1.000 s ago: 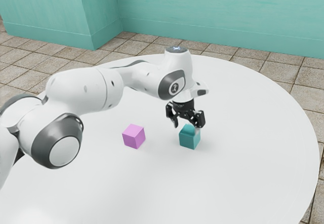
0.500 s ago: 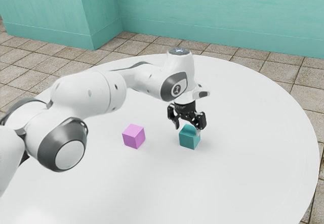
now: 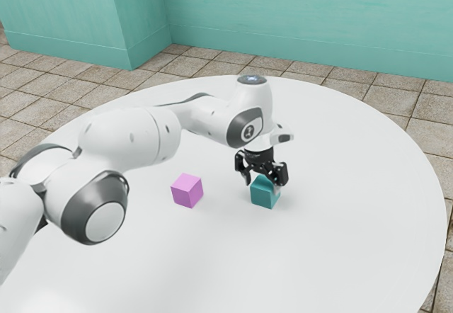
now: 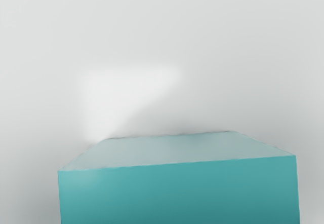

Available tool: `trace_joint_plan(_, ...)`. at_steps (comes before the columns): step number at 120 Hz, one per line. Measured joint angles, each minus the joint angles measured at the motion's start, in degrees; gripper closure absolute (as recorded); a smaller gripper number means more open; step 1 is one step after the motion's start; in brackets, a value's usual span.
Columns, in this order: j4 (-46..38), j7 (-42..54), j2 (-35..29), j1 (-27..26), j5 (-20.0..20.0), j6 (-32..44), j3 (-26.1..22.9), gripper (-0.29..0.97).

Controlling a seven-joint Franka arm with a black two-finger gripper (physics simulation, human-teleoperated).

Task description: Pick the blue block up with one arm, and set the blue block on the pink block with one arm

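The blue block [image 3: 265, 195], teal in colour, sits on the round white table [image 3: 354, 242] near its middle. My black gripper [image 3: 262, 178] hangs just over it, open, with its fingertips [image 3: 244, 173] reaching down on either side of the block's top. In the wrist view the blue block [image 4: 177, 183] looms close under my hand. The pink block [image 3: 187, 190] rests on the table a short way toward the exterior view's left of the blue one, apart from it.
The white table's rim curves round at the exterior view's right and back. Beyond it lie a tiled floor [image 3: 396, 90] and teal walls [image 3: 297, 8]. My own arm [image 3: 141, 143] stretches over the table's left part.
My hand has come down a little toward the blue block, so the fingertips now straddle its top. Both blocks stay where they were.
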Motion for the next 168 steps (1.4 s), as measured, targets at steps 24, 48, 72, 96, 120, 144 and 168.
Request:
trace_joint_plan(24,1.24,-0.03,0.71,-0.05,-0.04,0.05,-0.06,0.02)
trace_joint_plan(48,1.3,-0.08,0.99,-0.08,-0.04,0.09,-0.15,0.02)
trace_joint_plan(72,1.69,-0.15,1.52,-0.05,-0.05,0.25,-0.23,0.02)
trace_joint_plan(96,1.73,-0.26,1.57,-0.11,-0.06,0.33,-0.12,0.15)
trace_joint_plan(120,1.73,-0.55,1.55,-0.13,0.06,0.37,-0.1,0.3)
trace_joint_plan(144,1.36,-1.02,-0.14,-0.01,0.42,0.19,0.57,0.33)
trace_joint_plan(168,-11.58,-1.63,-11.68,0.36,0.9,0.84,3.53,0.33)
